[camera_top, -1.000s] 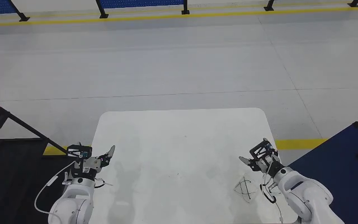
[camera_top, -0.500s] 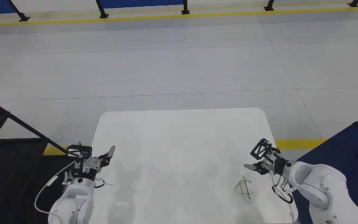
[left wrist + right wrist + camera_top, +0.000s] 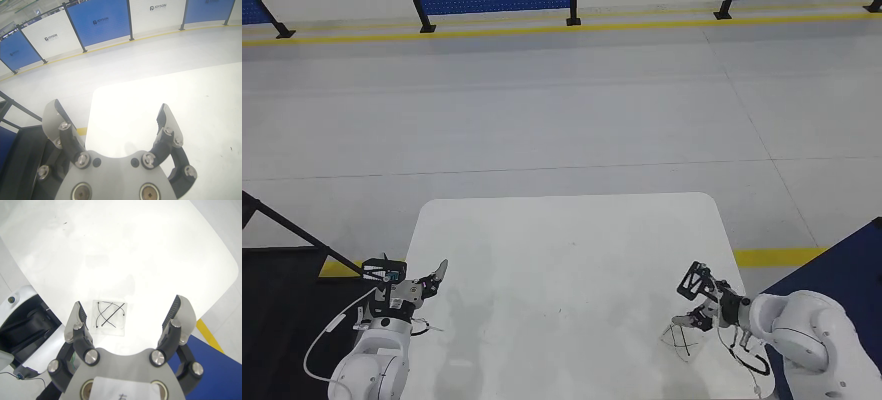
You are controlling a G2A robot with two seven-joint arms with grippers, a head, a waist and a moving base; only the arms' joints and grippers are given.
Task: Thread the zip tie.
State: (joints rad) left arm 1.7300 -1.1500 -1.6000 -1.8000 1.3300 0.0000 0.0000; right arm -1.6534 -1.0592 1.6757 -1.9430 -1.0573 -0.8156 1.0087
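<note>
Right jaws, agape, nearer crossed zip ties (image 3: 113,314)

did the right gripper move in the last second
Yes. The right gripper came toward the table's near edge, closer to the clear tray, which stayed put.

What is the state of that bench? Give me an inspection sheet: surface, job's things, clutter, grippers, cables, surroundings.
Surface: white table with rounded corners, a few faint dark specks.
Job's things: several thin black zip ties lie crossed and loose in a clear tray near the table's edge on the right arm's side; none threaded.
Clutter: nothing seen.
Grippers: left gripper open, holding nothing, at its corner of the table; right gripper open, holding nothing, close above the tray.
Cables: pale cable loops beside the left arm; dark cable loops off the right arm.
Surroundings: grey floor, yellow line, blue and white barrier panels.
</note>
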